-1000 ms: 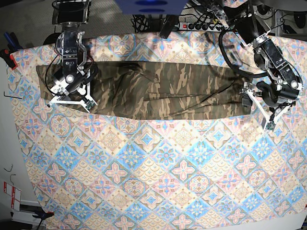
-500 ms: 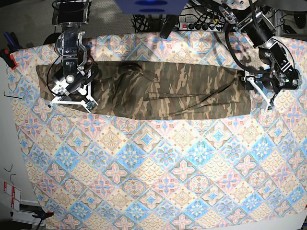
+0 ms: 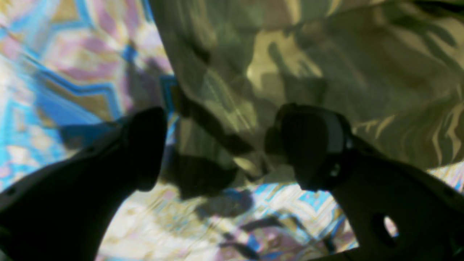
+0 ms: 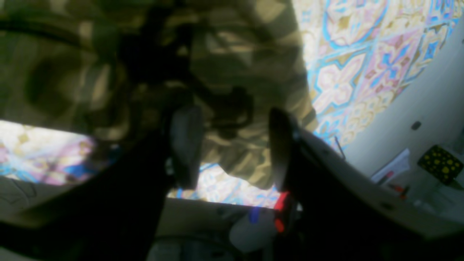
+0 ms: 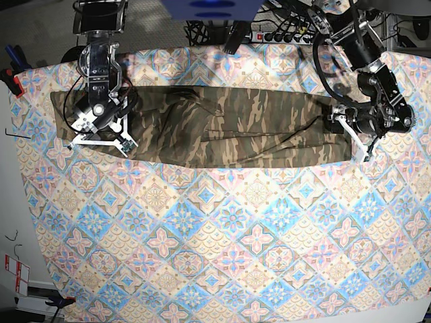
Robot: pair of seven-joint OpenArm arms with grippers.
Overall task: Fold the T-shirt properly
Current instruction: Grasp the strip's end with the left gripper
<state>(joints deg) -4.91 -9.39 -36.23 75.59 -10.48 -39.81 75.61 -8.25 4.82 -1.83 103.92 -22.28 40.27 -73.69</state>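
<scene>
The T-shirt [image 5: 222, 124], in camouflage print, lies as a long flat band across the back of the tablecloth [image 5: 229, 229]. My left gripper [image 5: 350, 138] is at the band's right end, open. In the left wrist view the left gripper [image 3: 224, 152] has its jaws spread wide around a corner of the T-shirt [image 3: 326, 65], one finger over bare tablecloth. At the band's left end, my right gripper [image 5: 100, 143] rests over the cloth. In the right wrist view the right gripper [image 4: 233, 148] has its jaws partly apart above a corner of the T-shirt [image 4: 232, 65].
A power strip [image 5: 279, 35] and cables lie behind the table's back edge. A red clamp [image 5: 10, 75] holds the tablecloth at the left edge. Patterned tablecloth fills the whole front half. The floor and some small items [image 4: 435, 163] show beyond the table's left side.
My left arm has swung in from the right, toward the back and onto the T-shirt's right end. The right arm and the T-shirt have not moved.
</scene>
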